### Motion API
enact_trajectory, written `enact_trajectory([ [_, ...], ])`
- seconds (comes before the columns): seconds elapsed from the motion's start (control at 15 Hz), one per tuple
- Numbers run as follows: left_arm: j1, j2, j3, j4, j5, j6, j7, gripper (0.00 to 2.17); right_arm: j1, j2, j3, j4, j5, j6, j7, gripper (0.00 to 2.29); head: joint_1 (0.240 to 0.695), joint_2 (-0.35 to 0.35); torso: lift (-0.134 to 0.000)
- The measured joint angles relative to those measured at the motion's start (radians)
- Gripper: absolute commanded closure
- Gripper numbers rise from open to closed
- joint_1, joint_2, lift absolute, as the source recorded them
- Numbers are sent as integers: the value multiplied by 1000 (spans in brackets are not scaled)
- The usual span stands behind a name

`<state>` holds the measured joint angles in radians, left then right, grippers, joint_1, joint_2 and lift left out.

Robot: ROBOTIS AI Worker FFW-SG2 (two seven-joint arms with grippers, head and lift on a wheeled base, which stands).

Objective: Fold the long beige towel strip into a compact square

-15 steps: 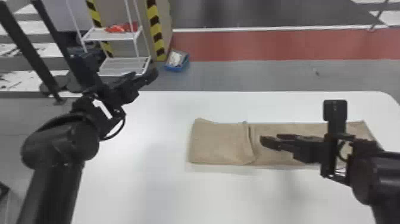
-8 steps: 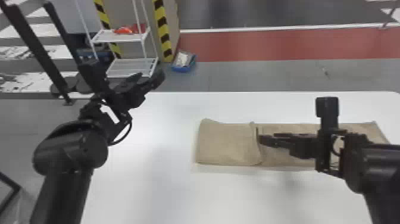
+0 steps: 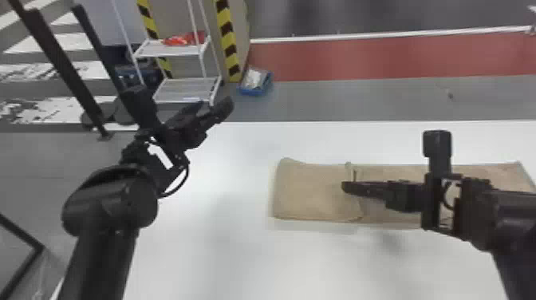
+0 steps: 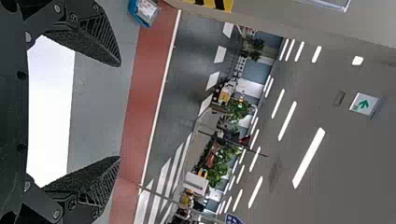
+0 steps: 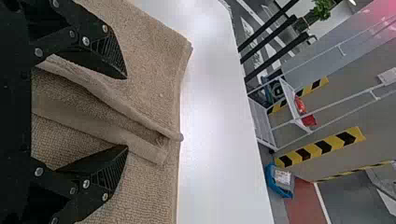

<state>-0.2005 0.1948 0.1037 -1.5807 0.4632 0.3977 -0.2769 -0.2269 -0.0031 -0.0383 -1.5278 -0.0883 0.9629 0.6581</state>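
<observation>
Lying part-folded on the white desk (image 3: 207,255), beyond which a 2-shelf rack (image 3: 169,48) stands, the towel strip (image 3: 311,193) is overhung by the right gripper (image 3: 349,187); the left gripper (image 3: 214,107) is raised leftward, both with fingers spread.

With twelve o'clock where the right gripper (image 3: 346,186) points, its parted fingers flank the beige towel strip's (image 5: 149,51) creased edges, white table (image 5: 210,116) beyond at twelve, then a white rack (image 5: 261,123), blue bin (image 5: 271,175) toward one.

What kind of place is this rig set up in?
Probably an indoor workshop or lab hall: yellow-black hazard stripes, a red floor lane and a green exit sign.
</observation>
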Motion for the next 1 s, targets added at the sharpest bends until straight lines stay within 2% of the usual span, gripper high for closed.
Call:
enact_trajectory([
  [0.13, 4, -7, -3, 0, 0, 0, -3, 208, -3, 0, 9, 2, 0, 13, -4, 475, 695, 152, -124],
  [0.27, 5, -9, -5, 0, -1, 0, -6, 208, 0, 0, 15, -5, 16, 16, -10, 758, 695, 147, -124],
  [0.47, 4, -10, -6, 0, 0, 0, -10, 205, 11, 0, 16, -18, 22, 4, -7, 1305, 695, 146, -124],
  [1.0, 4, -12, -1, 3, 3, 3, -13, 205, 13, 0, 17, -29, 18, -18, 3, 1396, 695, 148, -124],
])
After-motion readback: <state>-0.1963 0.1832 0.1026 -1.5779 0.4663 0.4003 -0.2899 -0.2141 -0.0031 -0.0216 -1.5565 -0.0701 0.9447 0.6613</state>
